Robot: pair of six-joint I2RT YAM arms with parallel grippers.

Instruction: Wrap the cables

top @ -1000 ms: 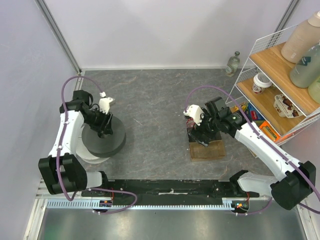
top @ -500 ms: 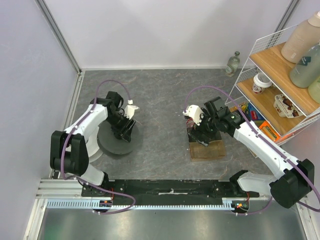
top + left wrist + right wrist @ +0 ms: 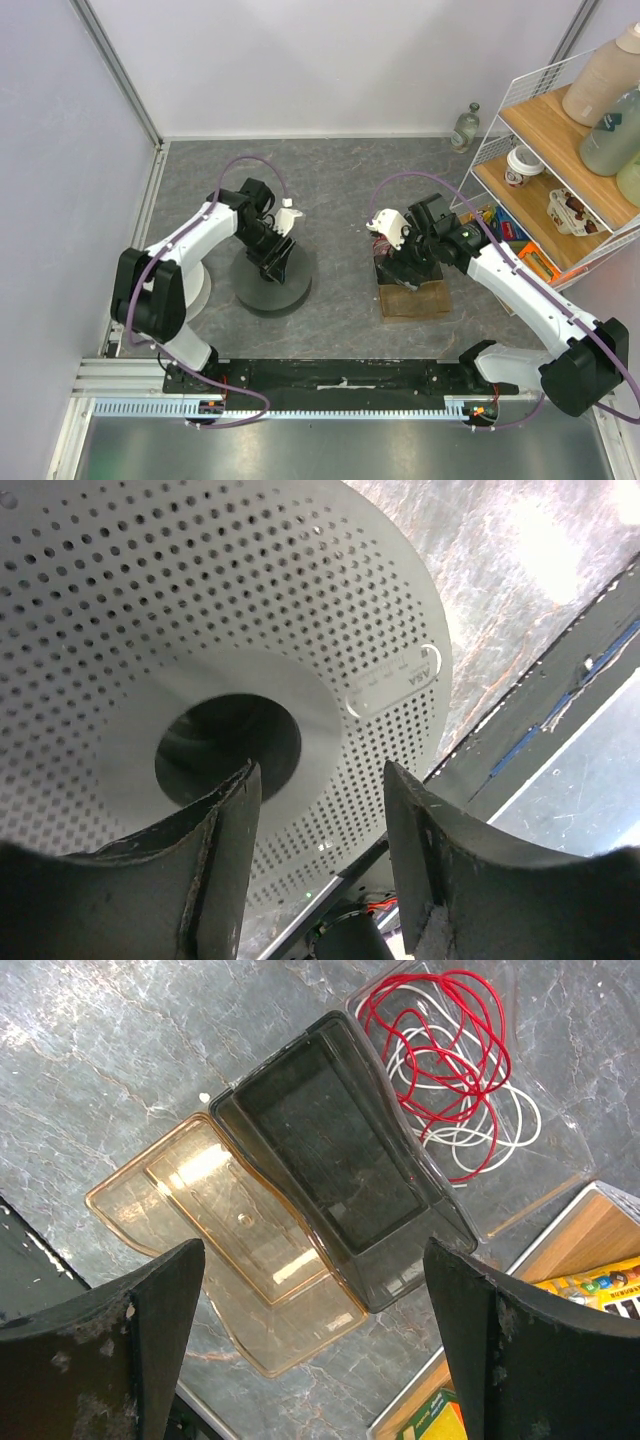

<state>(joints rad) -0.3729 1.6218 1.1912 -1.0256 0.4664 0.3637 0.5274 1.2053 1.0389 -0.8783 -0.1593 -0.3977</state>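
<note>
The cables (image 3: 440, 1040) are a thin red wire, coiled loosely with a white one in a clear tray (image 3: 545, 1175). Next to it lie a dark smoked container (image 3: 340, 1150) and an amber lid (image 3: 225, 1230). My right gripper (image 3: 312, 1250) hangs wide open above them, empty; from above it (image 3: 405, 268) covers most of that tray. My left gripper (image 3: 278, 262) holds a dark grey perforated disc (image 3: 258, 298) left of centre. In the left wrist view one finger (image 3: 225, 850) sits at the disc's (image 3: 250, 600) central hole and the other's tip lies inside its rim.
A wire shelf (image 3: 520, 100) with bottles and jars stands at the right, with colourful boxes (image 3: 512, 232) at its foot. A small glass bottle (image 3: 465, 126) is at the back wall. A black rail (image 3: 330, 378) runs along the near edge.
My left gripper has swung from the far left toward the centre, and the perforated disc came along with it. The right arm has stayed put.
</note>
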